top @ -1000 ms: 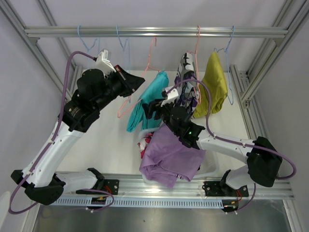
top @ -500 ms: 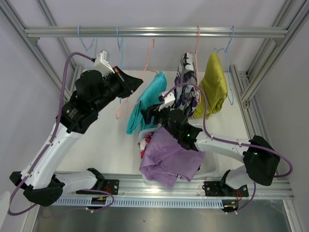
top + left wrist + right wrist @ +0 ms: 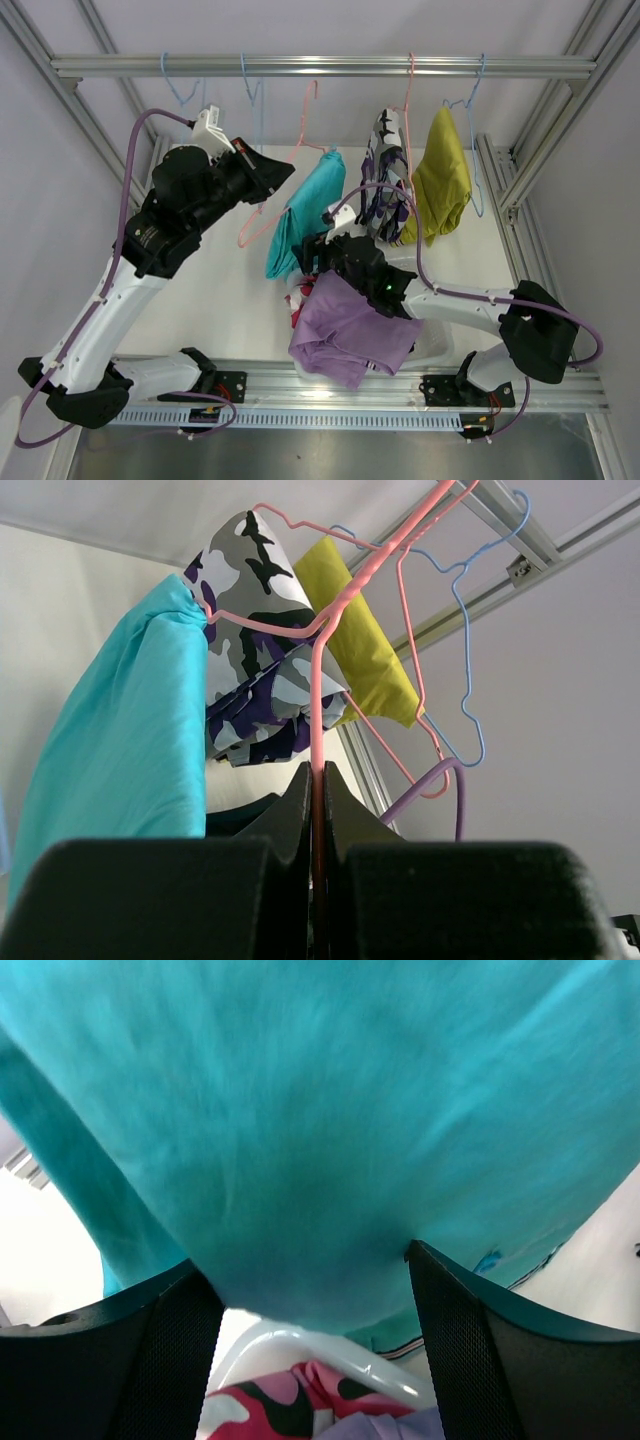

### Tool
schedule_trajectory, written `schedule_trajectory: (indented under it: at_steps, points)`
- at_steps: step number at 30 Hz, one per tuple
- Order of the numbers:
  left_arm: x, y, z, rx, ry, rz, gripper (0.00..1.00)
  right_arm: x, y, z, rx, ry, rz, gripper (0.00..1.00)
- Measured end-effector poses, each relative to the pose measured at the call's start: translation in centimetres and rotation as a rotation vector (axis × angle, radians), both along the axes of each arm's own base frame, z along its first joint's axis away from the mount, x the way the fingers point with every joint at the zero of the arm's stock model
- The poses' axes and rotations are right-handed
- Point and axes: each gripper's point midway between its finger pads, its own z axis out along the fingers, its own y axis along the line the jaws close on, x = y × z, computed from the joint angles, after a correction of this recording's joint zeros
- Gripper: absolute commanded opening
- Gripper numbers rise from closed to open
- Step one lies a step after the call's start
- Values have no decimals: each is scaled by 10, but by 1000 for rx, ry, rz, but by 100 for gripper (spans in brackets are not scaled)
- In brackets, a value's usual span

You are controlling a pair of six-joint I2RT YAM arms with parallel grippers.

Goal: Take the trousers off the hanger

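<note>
A white tub [image 3: 436, 346] sits on the desk directly under the right gripper [image 3: 311, 251]. Its rim shows just below the open fingers, and pink-black-white camouflage trousers [image 3: 268, 1402] are bunched inside. Lilac trousers [image 3: 350, 330] lie heaped across the tub's near side, spilling over its edge beneath the right forearm. The right arm bends out to the far right, and its forearm then runs low and leftward over the tub. Its gripper stands wide, a finger on either side of the lower hanging end of the teal trousers [image 3: 320, 1110], not closed on the cloth. The left arm rises steeply from its base and leans right. The left gripper [image 3: 316, 780] is pinched tight on the wire of a pink hanger [image 3: 330, 660], and the teal trousers hang from that hanger just to its right. Further right of that gripper, purple-grey-white camouflage trousers [image 3: 386, 180] and mustard yellow trousers [image 3: 446, 175] hang from the overhead rail [image 3: 320, 66].
</note>
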Motion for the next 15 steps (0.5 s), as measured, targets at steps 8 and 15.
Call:
schedule_trajectory:
  at_steps: [8,15]
  points:
    - [0,0,0,1,-2,0,1,-27,11,-20,-39,36,102,78]
    - [-3,2,6,-4,-18,-1,1,-62,25,-30,-85,66,229,80]
